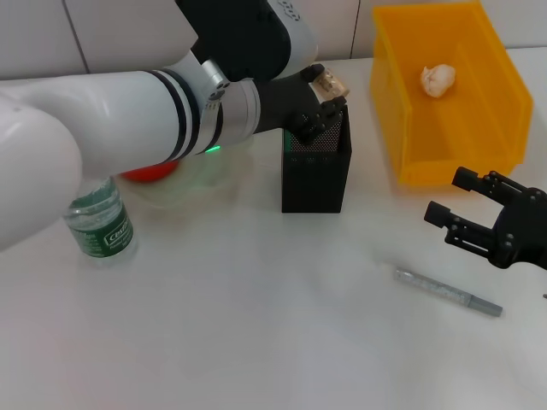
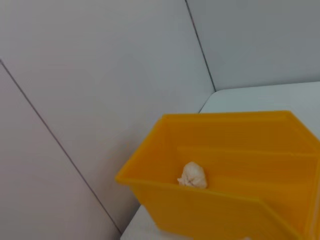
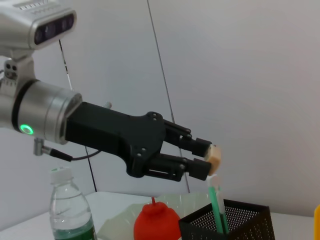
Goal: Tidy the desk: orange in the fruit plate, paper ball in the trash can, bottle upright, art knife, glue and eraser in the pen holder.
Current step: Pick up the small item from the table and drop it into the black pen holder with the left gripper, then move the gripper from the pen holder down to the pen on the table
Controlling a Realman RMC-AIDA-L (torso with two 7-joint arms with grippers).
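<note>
Now the left gripper (image 1: 329, 92) is above the open top of the pen holder (image 1: 315, 175), and its fingers are closed on the eraser (image 1: 328, 83), a small tan block. From the right wrist view the eraser (image 3: 215, 153) sits at the very tips of the fingers, and it is higher than the rim of the pen holder (image 3: 235, 216); it does not touch the mesh. A green and white stick (image 3: 215, 202) stands inside the holder, just under the eraser.

The right gripper (image 1: 461, 207) is above the right side of the table (image 1: 256, 325), in front of the trash can (image 1: 449, 90). Its fingers are spread apart and they hold nothing. A grey, thin, pen-like tool (image 1: 448, 291) lies flat on the table just in front of this gripper, not touching it.

The paper ball (image 1: 438, 79) lies inside the trash can, near the back wall. The left wrist view shows the same ball (image 2: 193, 176) on the floor of the yellow bin (image 2: 225, 150).

The bottle (image 1: 101, 222) stands upright at the left, partly hidden behind the left arm. The orange (image 1: 149, 171) is in the fruit plate (image 1: 201, 184), to the left of the pen holder; most of it is covered by the arm. In the right wrist view the orange (image 3: 156, 221) is between the bottle (image 3: 70, 210) and the holder.
</note>
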